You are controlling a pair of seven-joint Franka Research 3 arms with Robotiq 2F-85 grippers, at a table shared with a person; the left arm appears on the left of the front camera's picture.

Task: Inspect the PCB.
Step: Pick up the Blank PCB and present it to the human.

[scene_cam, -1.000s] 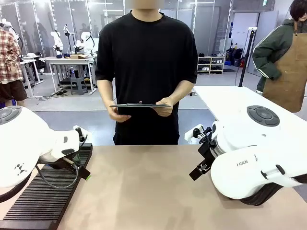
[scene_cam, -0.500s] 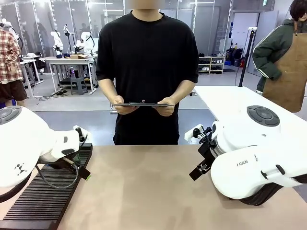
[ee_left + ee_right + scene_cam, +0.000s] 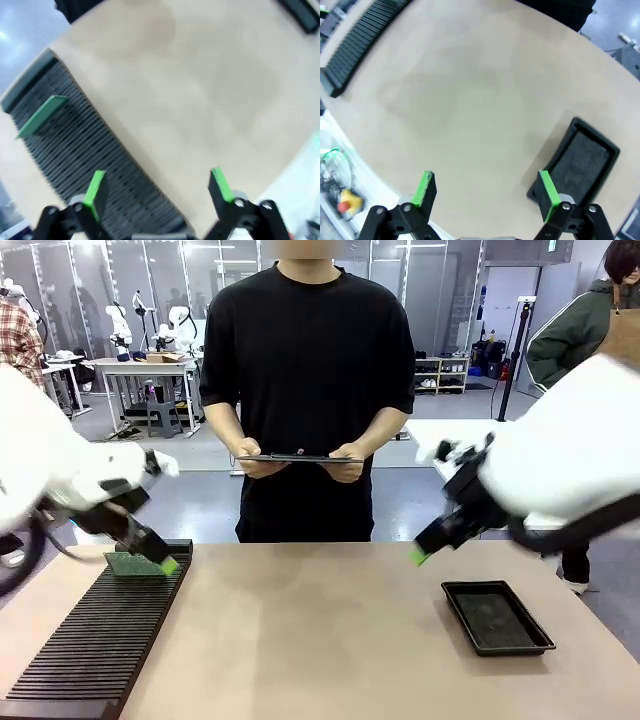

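The PCB [image 3: 128, 563] is a green board sitting in the far end of the black slotted rack [image 3: 95, 640] at the table's left. In the left wrist view the PCB [image 3: 42, 116] stands slanted in the rack [image 3: 107, 170], apart from my fingers. My left gripper [image 3: 155, 558] hovers just right of the board; its wrist view shows the gripper [image 3: 157, 187] open with nothing in it. My right gripper [image 3: 425, 545] hangs above the table's right half, and that gripper [image 3: 486, 191] is open and holds nothing.
A shallow black tray [image 3: 497, 617] lies at the right of the table, also the tray [image 3: 580, 165] under my right wrist. Across the table a person holds a dark clipboard [image 3: 298, 457] level in both hands. Bare tan tabletop [image 3: 300, 630] lies between rack and tray.
Both arms have swung up from a low, folded pose. The left gripper now sits by the PCB, and the right arm's rise has uncovered the black tray.
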